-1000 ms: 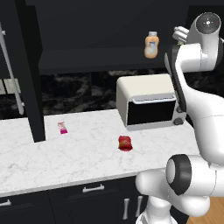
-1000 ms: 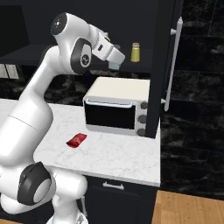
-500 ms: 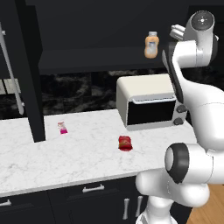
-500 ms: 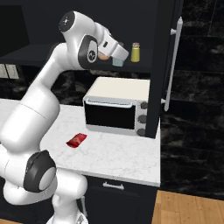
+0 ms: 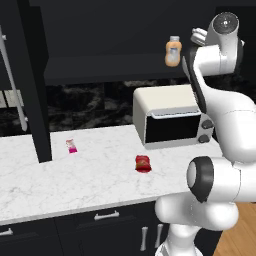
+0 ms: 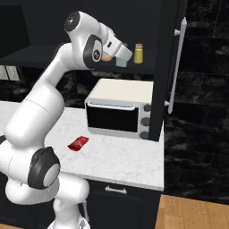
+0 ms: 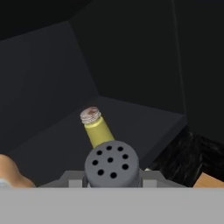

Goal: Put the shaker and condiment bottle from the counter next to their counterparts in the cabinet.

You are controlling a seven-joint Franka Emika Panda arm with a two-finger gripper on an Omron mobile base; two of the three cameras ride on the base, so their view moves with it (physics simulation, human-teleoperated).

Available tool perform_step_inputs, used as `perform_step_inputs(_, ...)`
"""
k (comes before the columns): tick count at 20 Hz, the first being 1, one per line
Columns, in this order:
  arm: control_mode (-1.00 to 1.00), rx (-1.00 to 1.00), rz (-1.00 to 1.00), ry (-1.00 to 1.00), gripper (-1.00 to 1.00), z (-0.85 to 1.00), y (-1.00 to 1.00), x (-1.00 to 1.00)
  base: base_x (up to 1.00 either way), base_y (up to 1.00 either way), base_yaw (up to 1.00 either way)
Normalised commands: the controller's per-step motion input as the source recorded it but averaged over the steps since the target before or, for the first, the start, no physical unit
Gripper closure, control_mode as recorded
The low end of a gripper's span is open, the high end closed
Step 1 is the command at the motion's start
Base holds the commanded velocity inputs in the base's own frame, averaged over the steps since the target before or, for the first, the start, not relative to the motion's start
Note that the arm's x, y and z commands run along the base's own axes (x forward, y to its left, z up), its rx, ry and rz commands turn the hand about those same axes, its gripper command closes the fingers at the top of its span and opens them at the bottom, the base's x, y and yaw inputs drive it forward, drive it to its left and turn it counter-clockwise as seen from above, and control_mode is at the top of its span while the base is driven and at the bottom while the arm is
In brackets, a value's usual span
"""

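Cabinet (image 5: 110, 67): black, one dark shelf board, above the counter (image 5: 90, 175). One cream-white oven box (image 5: 172, 120) on the counter under the shelf.

Arm raised to shelf height, wrist at the cabinet opening in both base views.

View differences: left base view shows the orange bottle (image 5: 173, 51) on the shelf and a pink-and-white packet (image 5: 71, 146) far left on the counter. Right base view shows the yellow-green shaker (image 6: 138, 53) on the shelf, the orange bottle mostly hidden behind the arm. Hand view shows the yellow-green shaker from close, plus an orange edge at lower left.

Gripper (image 6: 120, 59): closed around the shaker (image 7: 111, 164). Its grey perforated cap sits low centre in the hand view between the finger tips; pale body visible at the gripper in the right base view, just left of the yellow-green shaker, not touching it.

Count: two shakers, one orange bottle, two packets. The red packet lies on the counter in front of the oven box.
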Motion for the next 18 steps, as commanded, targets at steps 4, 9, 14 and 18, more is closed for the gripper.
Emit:
perform_step_inputs(4,-1.00,-0.05,0.00,0.00,1.00,-0.18,0.00,0.12,0.00,0.00,0.00)
perform_step_inputs(9,-1.00,0.00,0.00,0.00,1.00,0.00,0.00,0.01,0.00,0.00,0.00)
perform_step_inputs(14,-1.00,0.00,0.00,0.00,1.00,0.00,0.02,0.13,0.00,0.00,0.00)
perform_step_inputs(18,-1.00,0.00,0.00,0.00,1.00,0.03,0.16,0.38,0.00,0.00,0.00)
